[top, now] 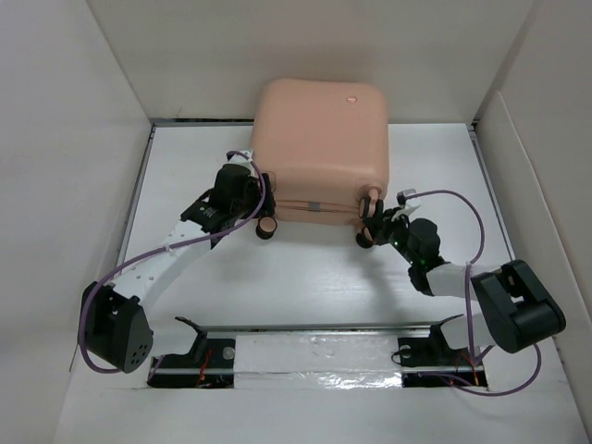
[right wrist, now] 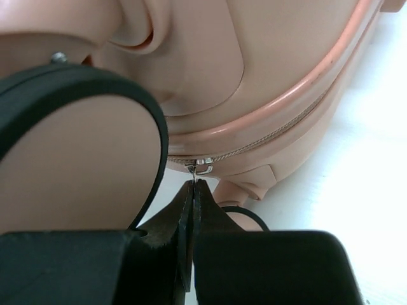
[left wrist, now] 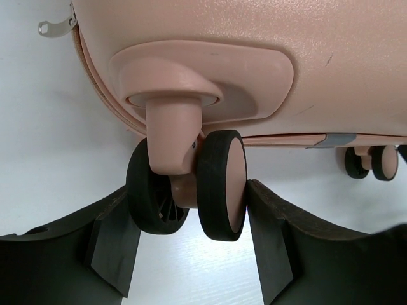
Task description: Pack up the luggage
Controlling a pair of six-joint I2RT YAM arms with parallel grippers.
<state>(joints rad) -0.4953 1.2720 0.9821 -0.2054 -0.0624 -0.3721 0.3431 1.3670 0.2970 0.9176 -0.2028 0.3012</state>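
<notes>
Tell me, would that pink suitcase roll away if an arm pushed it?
Probably not: the luggage lies flat on its broad side, its caster wheels sticking out sideways, so it would likely slide. Its moulded shell looks stiff. The right end effector pinches only the zipper pull, which would likely run along the zipper rather than drag the case.

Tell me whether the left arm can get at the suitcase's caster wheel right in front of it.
Yes: the left gripper is already closed on it, its fingers either side of the caster wheel under the luggage.
</notes>
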